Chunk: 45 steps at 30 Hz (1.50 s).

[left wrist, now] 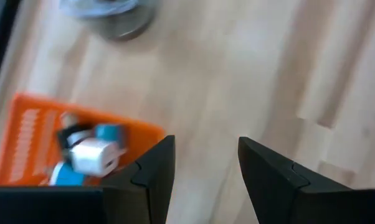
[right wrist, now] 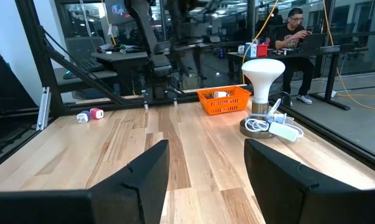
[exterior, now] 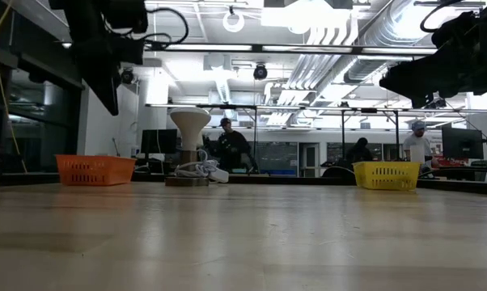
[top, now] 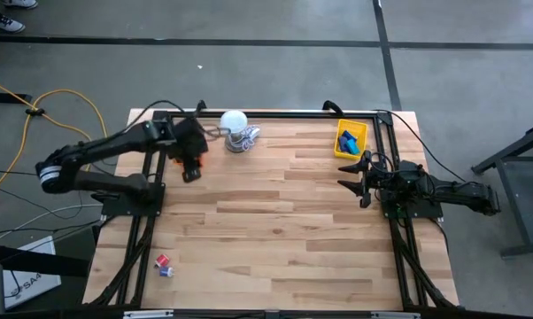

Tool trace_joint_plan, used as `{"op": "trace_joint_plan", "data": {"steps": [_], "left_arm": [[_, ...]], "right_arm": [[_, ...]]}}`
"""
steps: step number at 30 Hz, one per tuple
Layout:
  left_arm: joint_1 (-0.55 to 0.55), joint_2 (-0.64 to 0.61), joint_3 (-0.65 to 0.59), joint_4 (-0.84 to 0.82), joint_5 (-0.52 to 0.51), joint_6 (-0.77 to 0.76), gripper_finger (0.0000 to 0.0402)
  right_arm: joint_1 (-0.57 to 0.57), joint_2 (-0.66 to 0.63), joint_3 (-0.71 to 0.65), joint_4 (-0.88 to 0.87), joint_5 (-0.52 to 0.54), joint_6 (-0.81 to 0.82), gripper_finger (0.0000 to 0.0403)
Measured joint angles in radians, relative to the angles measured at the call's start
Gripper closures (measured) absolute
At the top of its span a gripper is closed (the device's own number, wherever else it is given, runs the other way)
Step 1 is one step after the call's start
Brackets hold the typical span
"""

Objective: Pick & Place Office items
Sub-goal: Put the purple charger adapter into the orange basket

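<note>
The office items are small, rigid plastic pieces; judged by their size they are light, hard and likely smooth, so a pinch across the two flat sides of a block, low and centred, is advised, with gentle closing force to stop a piece from squirting out. Two loose pieces, one red and one blue-white, lie touching on the surface, well apart from both claws, at the corner on the left arm's side nearest the viewer in the high view. The left claw is released, fingers parted, and hovers just beside and above the orange tray, which holds a white block, a blue piece and at least one more blue piece; the exact count cannot be told. The right claw is also released and empty, waiting near the yellow tray, which lies just beside it and holds about three blue and teal pieces. Count: two trays, two loose pieces, one white lamp-like object with a coiled cable, standing between the trays.
</note>
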Motion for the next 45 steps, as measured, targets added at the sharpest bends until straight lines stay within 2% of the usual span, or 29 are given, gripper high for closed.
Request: {"op": "trace_joint_plan", "data": {"steps": [5, 10, 16, 24, 32, 45], "left_arm": [[-0.174, 0.000, 0.000, 0.001, 0.001, -0.015, 0.0234], [-0.346, 0.003, 0.000, 0.014, -0.003, -0.103, 0.0234], [-0.560, 0.003, 0.001, 0.014, -0.058, -0.188, 0.0234], [-0.837, 0.028, 0.001, 0.015, -0.061, -0.349, 0.0234], [-1.054, 0.148, 0.074, 0.003, -0.057, -0.449, 0.0234], [-1.289, 0.457, 0.335, -0.146, -0.054, -0.559, 0.0234]], "right_arm": [[0.000, 0.000, 0.000, 0.000, 0.000, 0.000, 0.0208], [0.000, 0.000, 0.000, 0.000, 0.000, 0.000, 0.0208], [0.000, 0.000, 0.000, 0.000, 0.000, 0.000, 0.0208], [0.000, 0.000, 0.000, 0.000, 0.000, 0.000, 0.0208], [0.000, 0.000, 0.000, 0.000, 0.000, 0.000, 0.0208], [0.000, 0.000, 0.000, 0.000, 0.000, 0.000, 0.0208]]}}
